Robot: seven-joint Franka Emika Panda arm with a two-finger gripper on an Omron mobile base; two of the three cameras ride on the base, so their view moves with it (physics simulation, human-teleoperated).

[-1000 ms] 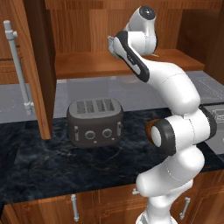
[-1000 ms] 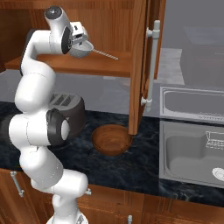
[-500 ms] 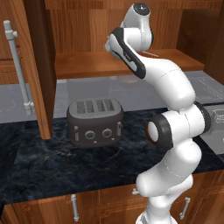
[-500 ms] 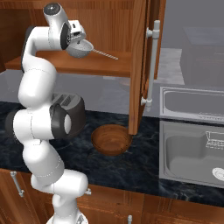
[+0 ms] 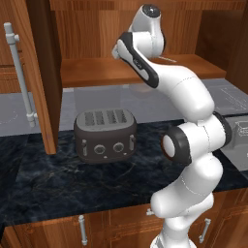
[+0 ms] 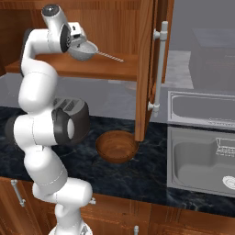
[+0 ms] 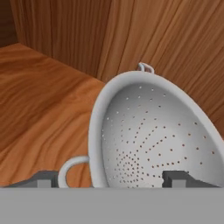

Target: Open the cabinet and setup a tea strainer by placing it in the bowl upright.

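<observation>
The cabinet [image 6: 147, 69] stands open, both doors swung wide, and the tea strainer [image 6: 84, 50] is up at its wooden shelf [image 5: 97, 72], right at the end of the arm. In the right base view the round perforated cup sits directly in front of the gripper [image 6: 77, 45], at about 4 o'clock from the hand, and the thin straight handle runs from the cup toward 3 o'clock, dipping slightly, out across the shelf toward the open right-hand door. So the strainer's long axis lies nearly level and crosswise to the reach, with the cup end nearest the tool and the handle tip farthest away. In the hand view the cup [image 7: 153, 144] looms large with its open mouth tipped toward the camera, one dark fingertip [image 7: 43, 178] at about 8 o'clock outside the rim and the other [image 7: 177, 177] at about 5 o'clock over the bowl of the cup; the fingers stand spread wide, straddling the near wall, and I cannot tell whether either pad yet touches metal. The small loop on the rim points to 12 o'clock. The brown wooden bowl [image 6: 117, 146] waits on the dark counter [image 6: 151, 174] well below, at roughly 5 o'clock from the strainer in the right base view, just beside the dark toaster [image 5: 105, 134]. Judging from this, the carry must go down and slightly rightward, and the level handle must be turned upward for an upright rest.
</observation>
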